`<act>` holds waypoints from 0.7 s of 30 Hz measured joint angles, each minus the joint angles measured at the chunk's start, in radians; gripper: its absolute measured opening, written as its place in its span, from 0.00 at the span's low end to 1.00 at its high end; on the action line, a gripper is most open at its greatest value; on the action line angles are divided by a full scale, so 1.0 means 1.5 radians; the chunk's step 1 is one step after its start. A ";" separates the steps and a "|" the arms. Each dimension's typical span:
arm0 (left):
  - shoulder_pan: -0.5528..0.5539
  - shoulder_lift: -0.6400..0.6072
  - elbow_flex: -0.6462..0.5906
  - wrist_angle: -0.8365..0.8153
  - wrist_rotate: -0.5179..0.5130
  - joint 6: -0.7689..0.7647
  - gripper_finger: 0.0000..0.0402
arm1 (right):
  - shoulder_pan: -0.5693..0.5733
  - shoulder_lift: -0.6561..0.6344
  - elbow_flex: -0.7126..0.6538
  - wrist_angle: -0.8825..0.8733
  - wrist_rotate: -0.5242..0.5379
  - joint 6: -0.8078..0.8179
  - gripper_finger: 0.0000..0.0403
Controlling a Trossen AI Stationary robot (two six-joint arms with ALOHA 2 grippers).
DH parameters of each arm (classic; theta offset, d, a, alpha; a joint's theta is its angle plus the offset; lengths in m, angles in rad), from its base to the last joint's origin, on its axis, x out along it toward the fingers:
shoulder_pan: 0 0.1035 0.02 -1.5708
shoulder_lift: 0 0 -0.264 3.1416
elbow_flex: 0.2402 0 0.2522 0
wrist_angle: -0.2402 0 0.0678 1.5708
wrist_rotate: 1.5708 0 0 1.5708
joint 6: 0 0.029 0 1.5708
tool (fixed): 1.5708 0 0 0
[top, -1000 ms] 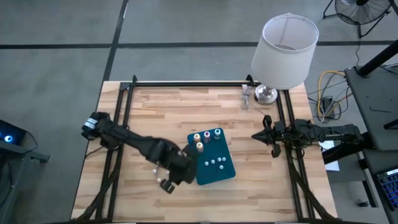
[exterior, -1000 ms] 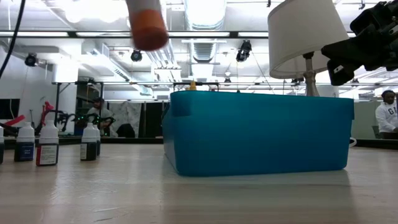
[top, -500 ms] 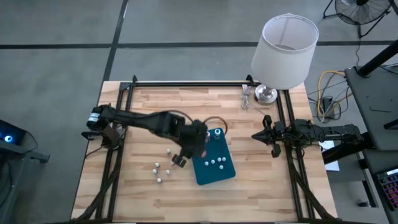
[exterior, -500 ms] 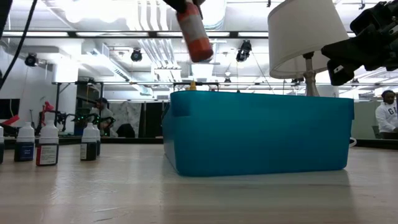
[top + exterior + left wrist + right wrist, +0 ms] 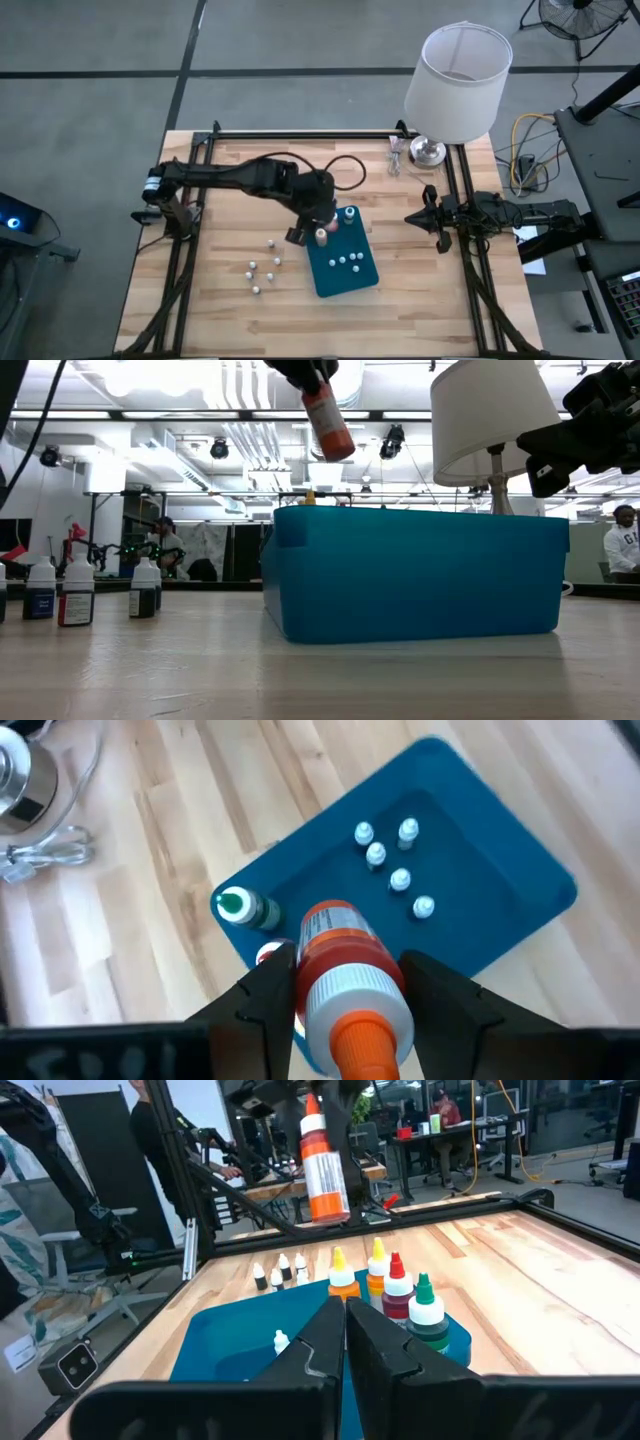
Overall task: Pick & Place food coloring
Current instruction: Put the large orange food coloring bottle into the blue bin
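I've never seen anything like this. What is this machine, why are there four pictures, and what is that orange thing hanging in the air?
It is a robot with two dark arms at a wooden table, each ending in a two-finger gripper. One picture looks straight down, one looks level across the tabletop, and two come from cameras on the arms' wrists.

The left gripper holds an orange food coloring bottle in the air, above the end of a teal tray where a few taller bottles stand. Small white-capped bottles sit further along inside the tray, and more small bottles wait on the table beside it.

The right gripper rests shut at the table's right edge. A lamp stands at the far corner.
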 joint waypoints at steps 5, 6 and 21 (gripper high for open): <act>0.014 0.021 0.021 0.004 0.024 -0.046 0.33 | 0.000 0.000 0.000 0.000 0.000 0.000 0.02; 0.016 0.031 0.031 -0.002 0.025 -0.049 0.33 | 0.000 0.000 0.000 0.000 0.000 0.000 0.02; 0.025 0.186 0.251 -0.123 0.038 -0.050 0.33 | 0.000 0.000 0.000 0.000 0.000 0.000 0.02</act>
